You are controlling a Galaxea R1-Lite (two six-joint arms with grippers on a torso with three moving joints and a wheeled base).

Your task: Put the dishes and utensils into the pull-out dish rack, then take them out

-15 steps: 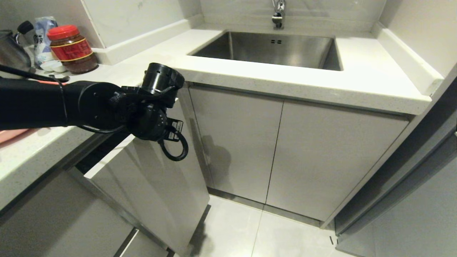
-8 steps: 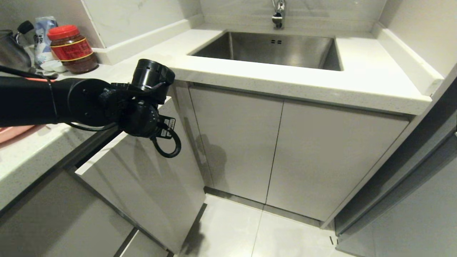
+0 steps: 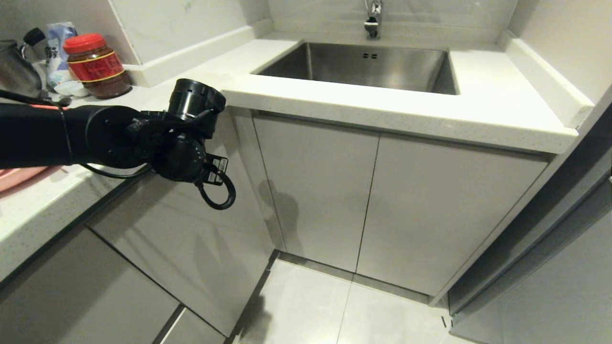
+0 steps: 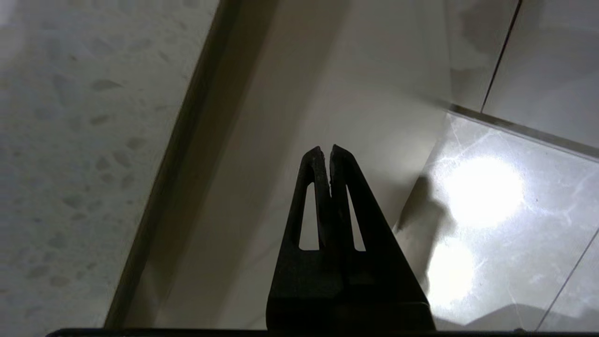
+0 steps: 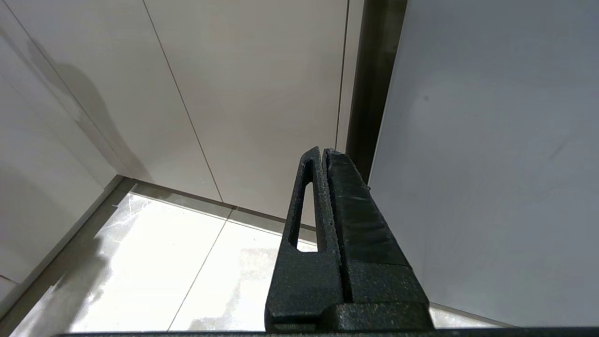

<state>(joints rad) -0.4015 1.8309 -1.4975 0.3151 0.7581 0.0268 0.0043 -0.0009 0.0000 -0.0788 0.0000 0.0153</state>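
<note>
L arm (image 3: 95,138) reaches in from the left edge of the head view, running level just over the desk (image 3: 334,102) edge, wrist bent down in front of the rack's white front panel (image 3: 191,248). Panel now sits flush w/ the cabinet faces beside it, where a sec ago it stood pulled out at an angle w/ a dark gap behind its top edge; rack is shut, so basket, tray & cutlery box are hidden. L gripper (image 4: 326,152) itself is hidden in the head view behind the wrist; the L wrist view shows its fingers (image 4: 348,187) pressed together, nothing between them, tips right up against the pale panel just below the desk's speckled underside edge; can't tell if they actually touch it. Glossy floor tile (image 4: 491,224) w/ a bright glare spot shows past the fingers. A sliver of pink plate (image 3: 14,177) peeks out at the far left edge of the desk, mostly covered by the arm. Bowl, chopsticks & cutlery not visible. At the back left of the desk: red-lidded jar (image 3: 95,64), a blue-white packet (image 3: 57,48) behind it, part of a steel pot (image 3: 16,67). Steel sink (image 3: 363,67) w/ tap (image 3: 373,19) is set in the desk at centre, two cabinet doors (image 3: 382,205) below it. R gripper (image 5: 325,157) out of the head view; its wrist view shows fingers pressed together, empty, pointing at cabinet doors & floor, idle.
</note>
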